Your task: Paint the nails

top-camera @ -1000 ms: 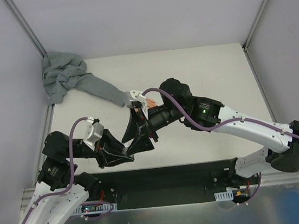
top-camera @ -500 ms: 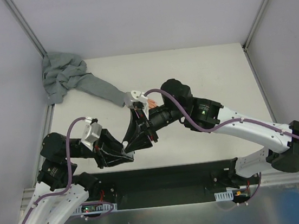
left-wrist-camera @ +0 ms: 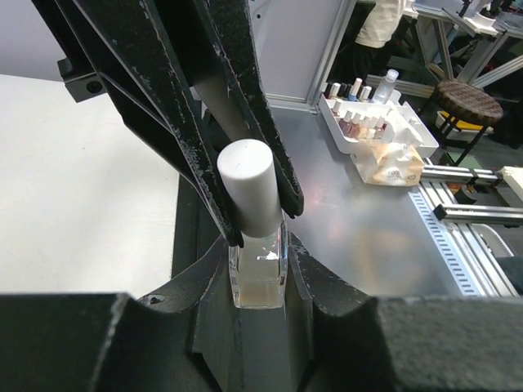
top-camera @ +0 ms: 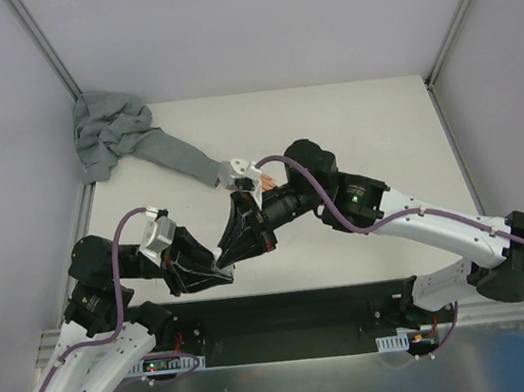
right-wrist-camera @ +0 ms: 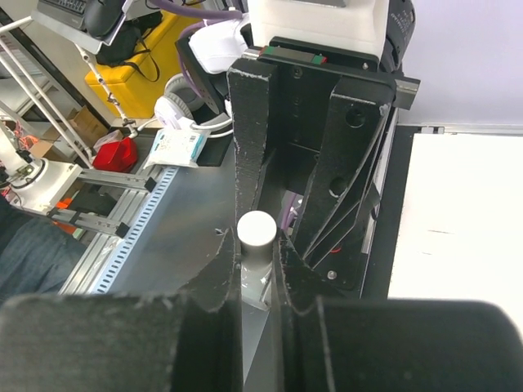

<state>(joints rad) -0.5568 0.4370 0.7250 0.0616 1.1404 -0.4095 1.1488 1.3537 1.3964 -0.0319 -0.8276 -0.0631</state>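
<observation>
A small clear bottle (left-wrist-camera: 258,273) with pale liquid and a white cap (left-wrist-camera: 250,184) is held upright in my left gripper (left-wrist-camera: 258,282), whose jaws are shut on its glass body. My right gripper (right-wrist-camera: 258,255) comes from the other side and is shut on the same white cap (right-wrist-camera: 257,232). In the top view the two grippers meet near the table's front, left (top-camera: 215,262) and right (top-camera: 228,248). The peach fake hand (top-camera: 266,184) peeks out behind the right wrist, with its grey sleeve (top-camera: 169,157) running back left. The nails are too small to make out.
The sleeve ends in a bunched grey heap (top-camera: 106,134) at the back left corner. A black strip (top-camera: 286,315) lines the table's near edge. Off the table, a white tray of small bottles (left-wrist-camera: 368,122) sits on a metal bench.
My right gripper's jaws have closed onto the bottle's white cap. Both grippers have otherwise stayed almost in place. The left grip on the bottle is unchanged.
</observation>
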